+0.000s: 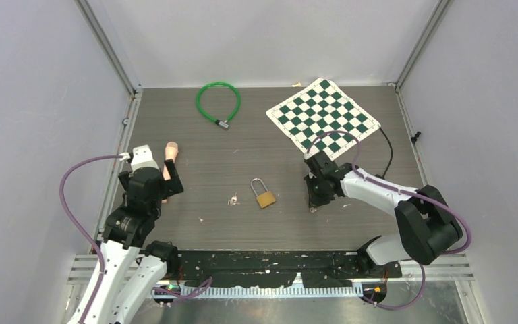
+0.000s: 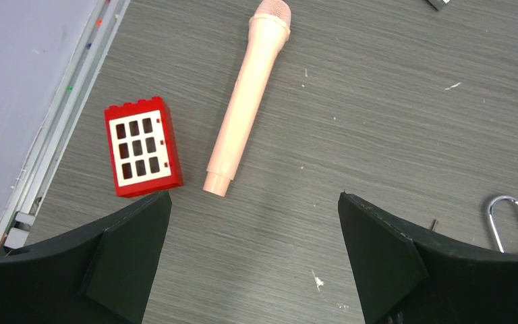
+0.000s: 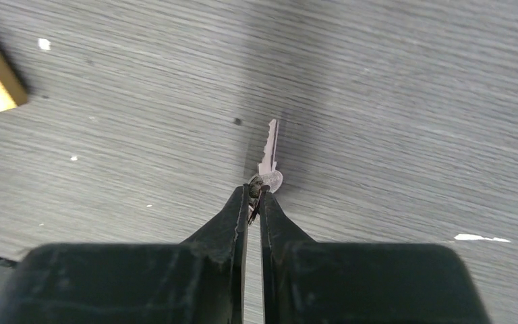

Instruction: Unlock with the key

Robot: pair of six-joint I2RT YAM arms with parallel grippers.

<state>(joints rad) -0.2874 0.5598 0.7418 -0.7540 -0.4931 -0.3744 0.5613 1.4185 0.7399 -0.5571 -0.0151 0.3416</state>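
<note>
Currently held key (image 3: 270,158): silver, pinched by its round head at the very tips of the right tool (image 3: 254,196). The blade points straight away from the tool, with its cut edge on the left in the right wrist view. Whether the blade tip touches the bench (image 1: 195,155) cannot be told.
Right tool state: closed on the key, with only a thin slit between the fingers.
Right tool position: low over the bench, to the right of the padlock (image 1: 264,195) and apart from it.
Padlock: brass body with a silver shackle, lying flat near the bench centre. The shackle points toward the far edge.
Small metal piece (image 1: 233,199): lies just left of the padlock, apparently a small key or a pair of them.
Left tool (image 2: 253,196): wide open and holding nothing, above the left side of the bench.
Pink microphone (image 2: 246,108): lies flat ahead of the left tool.
Red window block (image 2: 140,146): lies just left of the microphone's base end, not touching it.
Green cable lock (image 1: 217,102): looped at the far edge of the bench.
Chessboard mat (image 1: 322,116): lies at the far right, behind the right arm.
</note>
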